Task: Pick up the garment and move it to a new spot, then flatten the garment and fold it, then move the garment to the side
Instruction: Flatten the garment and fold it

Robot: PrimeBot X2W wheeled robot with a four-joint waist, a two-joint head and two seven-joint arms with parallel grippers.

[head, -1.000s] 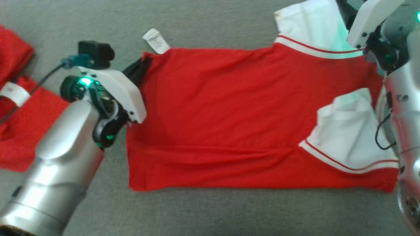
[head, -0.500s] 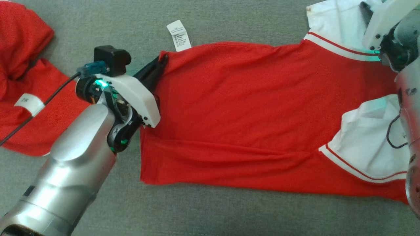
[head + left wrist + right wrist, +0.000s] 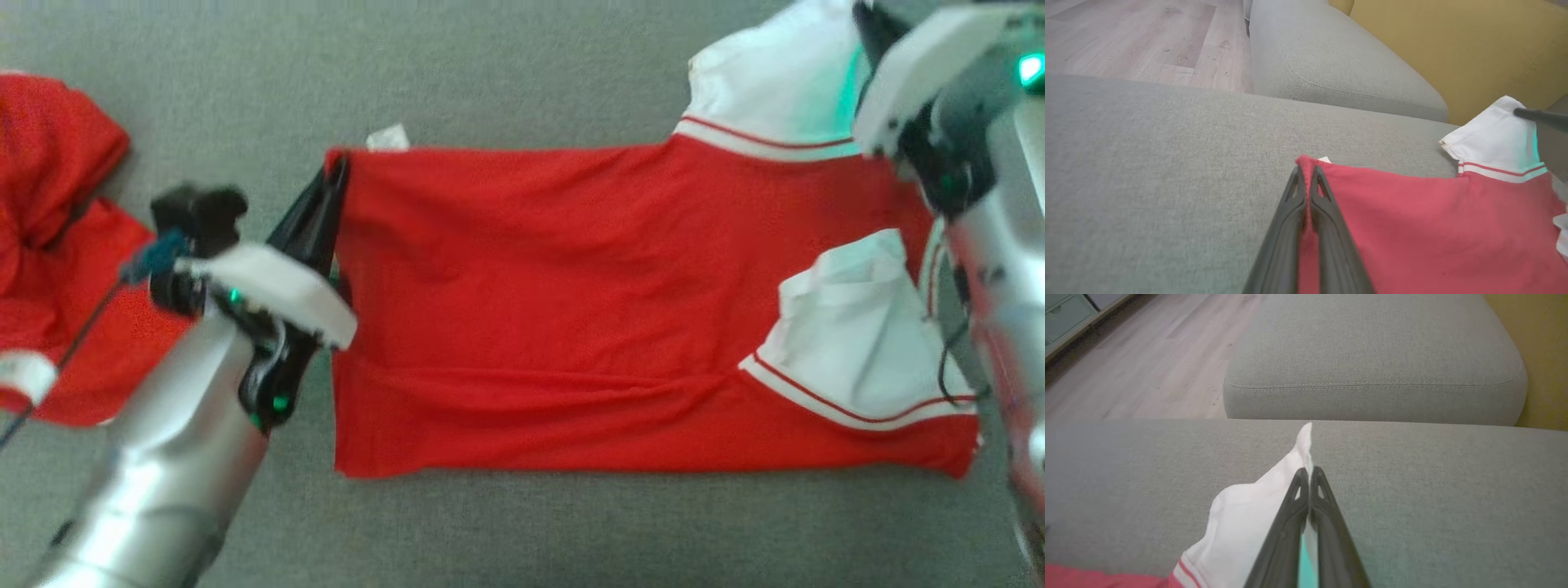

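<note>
The garment [image 3: 571, 302] is a red shirt with white, red-striped sleeves, spread across the grey cushion [image 3: 522, 73]. My left gripper [image 3: 335, 167] is shut on its far left corner; the left wrist view shows red cloth [image 3: 1412, 228] pinched between the dark fingers [image 3: 1327, 220] of that gripper [image 3: 1306, 173]. My right gripper [image 3: 1308, 473] is shut on the edge of the far white sleeve [image 3: 1249, 522], at the upper right in the head view [image 3: 775, 82]. The near white sleeve [image 3: 857, 343] lies folded over the red body. A white label [image 3: 388, 137] peeks out behind the held corner.
Another red garment [image 3: 57, 237] lies crumpled at the left of the cushion. Beyond the cushion stands a second grey cushion [image 3: 1372, 355], with wooden floor [image 3: 1147, 36] to its left and a yellow surface [image 3: 1474, 45] to its right.
The head camera has shifted between frames. The shirt's far edge now looks straighter, and the white label has flipped mostly behind the held corner. My left gripper keeps its hold, and my right gripper has closed on the far sleeve.
</note>
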